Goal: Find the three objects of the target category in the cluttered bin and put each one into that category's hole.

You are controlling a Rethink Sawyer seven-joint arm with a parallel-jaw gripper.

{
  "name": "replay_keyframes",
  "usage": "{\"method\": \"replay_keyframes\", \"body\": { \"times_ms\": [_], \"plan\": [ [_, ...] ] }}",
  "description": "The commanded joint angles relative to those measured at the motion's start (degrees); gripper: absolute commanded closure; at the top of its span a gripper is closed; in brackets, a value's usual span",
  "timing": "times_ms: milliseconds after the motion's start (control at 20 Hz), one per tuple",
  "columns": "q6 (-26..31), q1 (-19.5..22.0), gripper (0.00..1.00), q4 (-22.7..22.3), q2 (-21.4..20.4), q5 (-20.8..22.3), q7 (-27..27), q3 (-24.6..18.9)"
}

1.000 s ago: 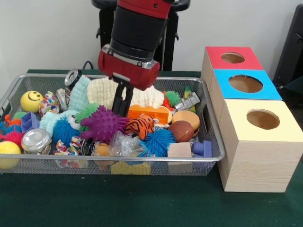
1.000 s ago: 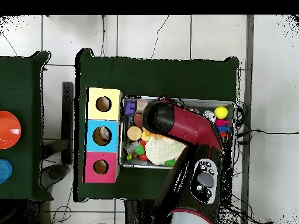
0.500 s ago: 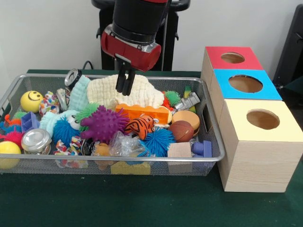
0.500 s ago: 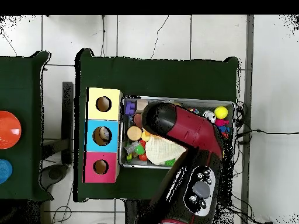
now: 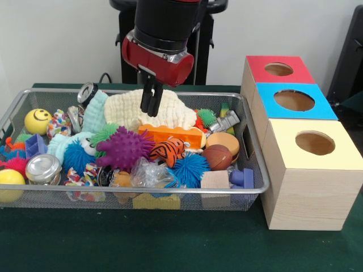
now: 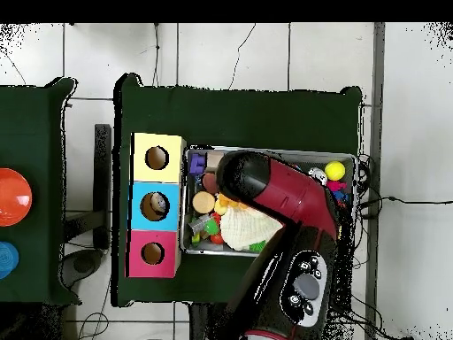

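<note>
The jaws [image 5: 151, 105] hung pressed together and empty above the wire bin [image 5: 249, 148]. Just below and behind their tips lay the cream cloth [image 5: 170, 114], with the orange block [image 5: 177, 134] and purple spiky ball [image 5: 123, 148] below in front.

A plain pale wall [image 5: 57, 39] stands behind the dark green table [image 5: 170, 243]. Seen from overhead, the floor [image 6: 221, 53] is white tile, cables trail across it, and a second green table [image 6: 35, 115] stands left
</note>
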State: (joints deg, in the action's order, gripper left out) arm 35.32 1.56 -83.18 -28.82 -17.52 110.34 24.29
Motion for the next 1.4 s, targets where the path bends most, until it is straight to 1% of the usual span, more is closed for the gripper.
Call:
{"method": "replay_keyframes", "body": {
  "times_ms": [50, 200, 250, 400, 450, 500, 600, 750, 950, 1150, 1250, 1400],
  "plan": [
    [1.7, 0.7, 1.00, 3.3, 3.3, -0.1, 10.8, -2.7],
    [2.9, 0.7, 1.00, 3.5, 3.4, 0.1, 10.5, -2.8],
    [3.0, 0.6, 0.00, 3.7, 3.4, 0.4, 10.3, -2.7],
    [4.5, -0.1, 0.00, 3.5, 3.6, 0.2, 11.9, -1.7],
    [3.4, -0.2, 0.00, 3.3, 3.7, 0.2, 12.1, -1.7],
    [2.9, 0.0, 0.00, 3.9, 3.9, 0.2, 11.6, -2.1],
    [4.3, 0.4, 0.00, 4.7, 4.3, -0.2, 11.4, -2.8],
    [4.3, 1.4, 0.00, 4.7, 4.4, -1.2, 10.5, -5.0],
    [4.5, 1.1, 0.00, 4.4, 4.1, -1.6, 10.7, -5.5],
    [5.7, 1.4, 0.00, 7.2, 6.1, -1.7, 10.3, -6.3],
    [4.4, 1.5, 0.00, 7.5, 6.9, -1.5, 9.9, -6.7],
    [0.7, 2.3, 0.00, 4.9, 6.6, -2.1, 9.5, -8.0]
  ]
}}
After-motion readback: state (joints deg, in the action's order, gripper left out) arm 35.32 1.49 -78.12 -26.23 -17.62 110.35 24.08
